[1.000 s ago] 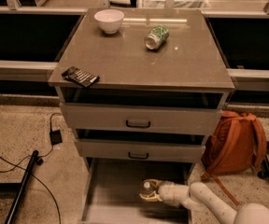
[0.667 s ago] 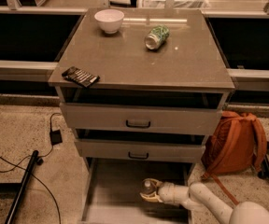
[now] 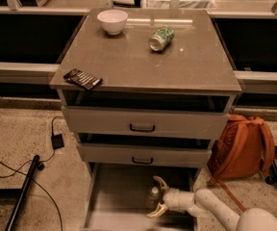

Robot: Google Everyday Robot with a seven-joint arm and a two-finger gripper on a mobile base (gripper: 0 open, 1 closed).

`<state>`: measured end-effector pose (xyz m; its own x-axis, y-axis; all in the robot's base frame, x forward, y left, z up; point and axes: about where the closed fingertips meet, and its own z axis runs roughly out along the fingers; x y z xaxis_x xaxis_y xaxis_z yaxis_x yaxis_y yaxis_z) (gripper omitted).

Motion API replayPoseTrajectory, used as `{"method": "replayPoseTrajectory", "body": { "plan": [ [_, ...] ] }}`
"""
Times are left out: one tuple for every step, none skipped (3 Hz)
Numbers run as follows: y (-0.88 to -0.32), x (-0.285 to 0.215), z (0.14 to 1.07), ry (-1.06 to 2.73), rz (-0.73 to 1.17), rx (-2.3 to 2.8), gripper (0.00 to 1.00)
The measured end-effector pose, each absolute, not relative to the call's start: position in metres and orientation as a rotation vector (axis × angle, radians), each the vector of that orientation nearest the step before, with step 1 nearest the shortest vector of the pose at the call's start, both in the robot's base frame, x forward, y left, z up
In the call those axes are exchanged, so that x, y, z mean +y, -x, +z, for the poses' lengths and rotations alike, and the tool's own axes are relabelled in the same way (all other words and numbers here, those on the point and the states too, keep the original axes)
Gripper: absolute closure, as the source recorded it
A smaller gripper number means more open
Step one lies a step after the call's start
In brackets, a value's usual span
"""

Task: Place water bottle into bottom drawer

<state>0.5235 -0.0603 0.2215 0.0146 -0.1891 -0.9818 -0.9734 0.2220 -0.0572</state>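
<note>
The water bottle (image 3: 152, 195), small and clear with a white cap, stands upright on the floor of the bottom drawer (image 3: 117, 189), which is pulled out under the cabinet. My gripper (image 3: 155, 197) reaches into the drawer from the right. Its fingers are spread wide, one fingertip (image 3: 157, 179) behind the bottle and the other in front, neither pressing on it. The white arm comes in from the lower right corner.
On the cabinet top are a white bowl (image 3: 112, 20), a green patterned can (image 3: 160, 37) on its side and a dark snack bag (image 3: 82, 79) at the front left edge. An orange backpack (image 3: 244, 148) leans right of the cabinet. Cables and a black pole (image 3: 25, 189) lie on the left floor.
The fingers, closed around the bottle before, have spread apart. The bottle now stands free on the drawer floor. The arm has barely moved.
</note>
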Motion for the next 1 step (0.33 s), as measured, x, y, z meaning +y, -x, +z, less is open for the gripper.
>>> {"method": "replayPoseTrajectory", "body": {
  "plan": [
    [-0.5235,-0.0603,0.2215,1.186,0.918,1.416,0.00]
  ]
}}
